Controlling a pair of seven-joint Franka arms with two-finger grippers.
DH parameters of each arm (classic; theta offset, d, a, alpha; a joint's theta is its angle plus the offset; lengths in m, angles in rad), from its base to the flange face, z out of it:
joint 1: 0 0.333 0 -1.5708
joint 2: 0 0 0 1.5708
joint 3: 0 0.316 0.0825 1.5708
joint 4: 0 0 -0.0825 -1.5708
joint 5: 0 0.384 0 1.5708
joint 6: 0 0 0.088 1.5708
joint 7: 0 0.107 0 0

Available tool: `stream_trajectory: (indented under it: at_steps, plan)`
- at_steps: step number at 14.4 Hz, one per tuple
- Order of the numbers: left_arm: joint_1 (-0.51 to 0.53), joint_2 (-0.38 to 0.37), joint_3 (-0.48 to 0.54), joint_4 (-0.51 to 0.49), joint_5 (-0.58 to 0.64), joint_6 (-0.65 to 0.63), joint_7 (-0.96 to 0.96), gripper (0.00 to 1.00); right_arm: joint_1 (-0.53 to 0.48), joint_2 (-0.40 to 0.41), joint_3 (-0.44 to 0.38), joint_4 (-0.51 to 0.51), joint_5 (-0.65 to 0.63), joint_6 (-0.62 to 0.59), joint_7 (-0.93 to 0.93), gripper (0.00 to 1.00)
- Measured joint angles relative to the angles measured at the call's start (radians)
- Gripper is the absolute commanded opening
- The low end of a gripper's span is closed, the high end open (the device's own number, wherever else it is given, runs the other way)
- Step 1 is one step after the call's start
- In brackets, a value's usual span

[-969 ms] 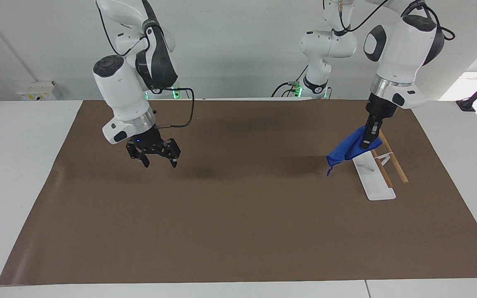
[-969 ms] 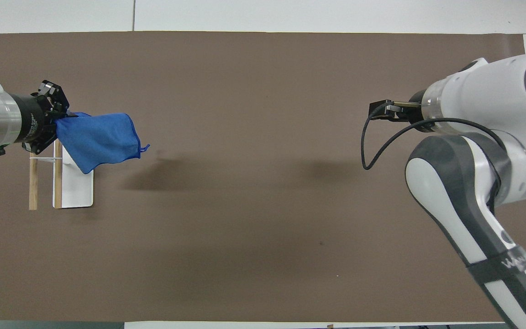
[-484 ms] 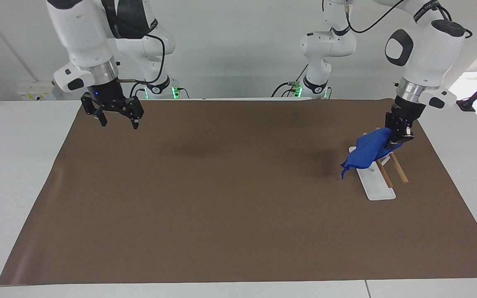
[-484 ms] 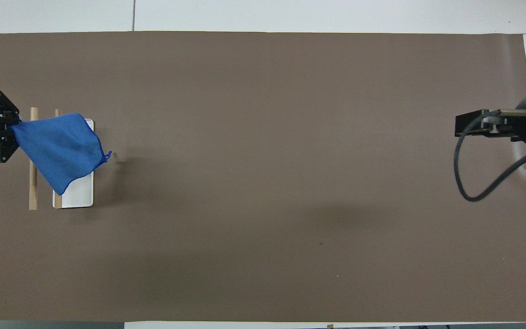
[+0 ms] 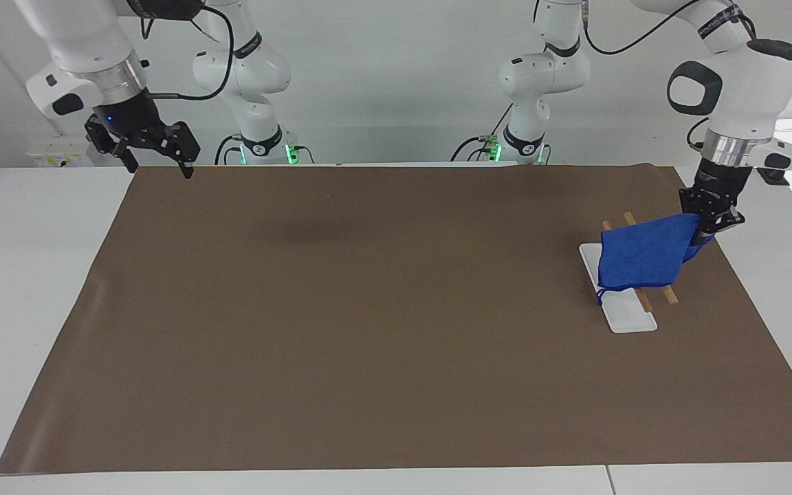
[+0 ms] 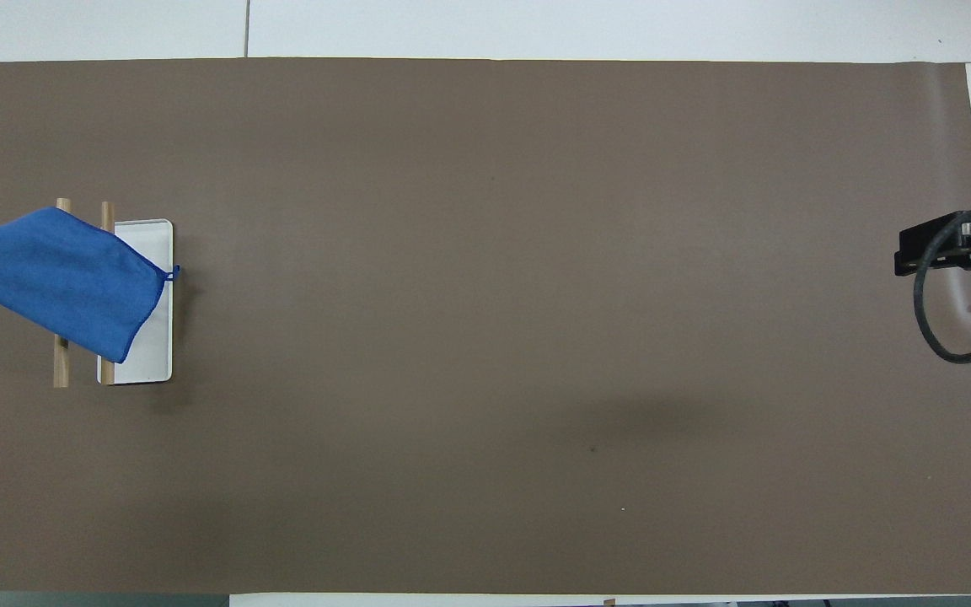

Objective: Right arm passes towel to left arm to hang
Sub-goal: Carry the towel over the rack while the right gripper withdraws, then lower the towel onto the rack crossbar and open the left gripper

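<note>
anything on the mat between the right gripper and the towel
Nothing: in the facing view only bare brown mat lies between the open right gripper and the towel, which the left gripper holds over the rack.

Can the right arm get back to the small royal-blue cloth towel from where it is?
Probably not easily: the right gripper hangs open over the mat's edge at its own end, while the towel, gripped by the left gripper, drapes over the wooden rack rails at the left arm's end.
</note>
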Motion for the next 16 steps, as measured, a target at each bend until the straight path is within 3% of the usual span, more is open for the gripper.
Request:
stream_trajectory:
  at_steps: [7,11,12,13,16]
  plan:
    - [0.078,0.014,-0.001,-0.13,0.0,0.166,-0.004,0.0,-0.001,-0.004,-0.002,0.004,0.016,-0.058,-0.034,1.0]
    - [0.096,0.053,-0.002,-0.146,0.0,0.197,-0.004,0.01,-0.001,-0.004,-0.002,0.004,0.017,-0.059,-0.036,1.0]
    - [0.1,0.056,-0.002,-0.147,0.0,0.198,-0.004,0.59,-0.001,-0.005,-0.002,0.004,0.017,-0.059,-0.037,1.0]
    - [0.103,0.058,-0.002,-0.149,0.0,0.198,-0.004,1.0,-0.001,-0.005,-0.002,0.004,0.018,-0.059,-0.037,1.0]
    - [0.117,0.06,-0.002,-0.15,0.0,0.199,-0.004,1.0,-0.001,-0.006,-0.002,0.004,0.018,-0.058,-0.037,1.0]
